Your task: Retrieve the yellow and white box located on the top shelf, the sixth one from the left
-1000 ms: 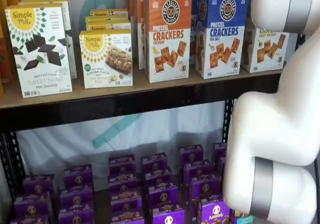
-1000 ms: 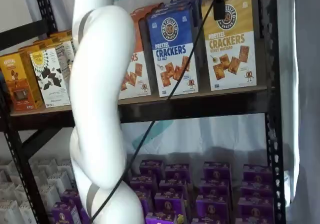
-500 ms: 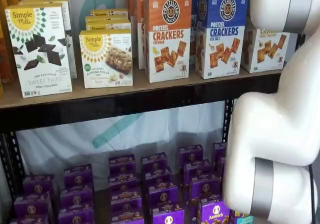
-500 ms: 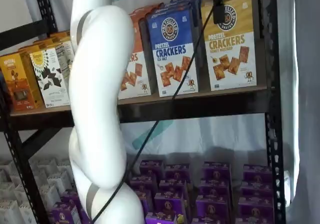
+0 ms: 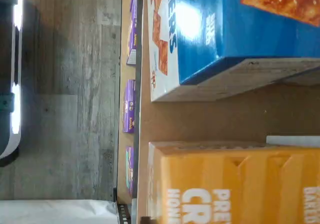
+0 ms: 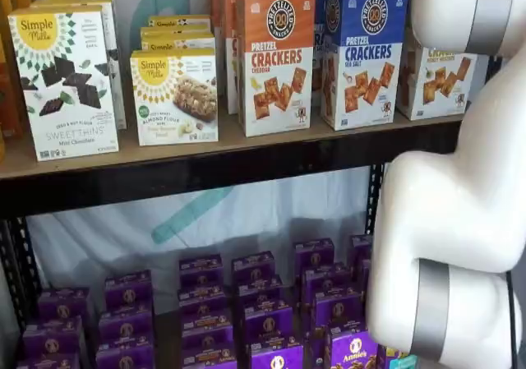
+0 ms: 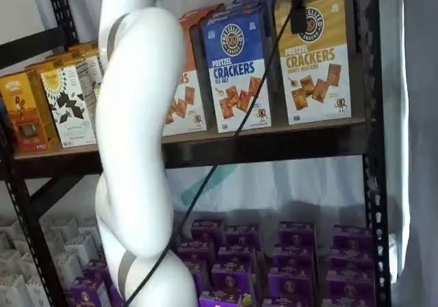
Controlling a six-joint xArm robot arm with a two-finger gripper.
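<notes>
While the white robot arm [image 7: 133, 150] stands tall in front of the rack, the yellow and white box [image 7: 316, 61] sits upright at the right end of the top shelf [image 7: 274, 143]. It says "CRACKERS" and shows square orange crackers. Just beside it is the blue pretzel crackers box [image 7: 237, 71], and past that is the orange-topped crackers box [image 6: 275, 61]. A black finger of the gripper [image 7: 298, 9] hangs from above in front of the yellow box's top, with a cable [image 7: 226, 143] beside it. Only that one dark piece shows, so I cannot tell if the fingers are apart or closed. Purple boxes [image 6: 263, 311] fill the lower level.
</notes>
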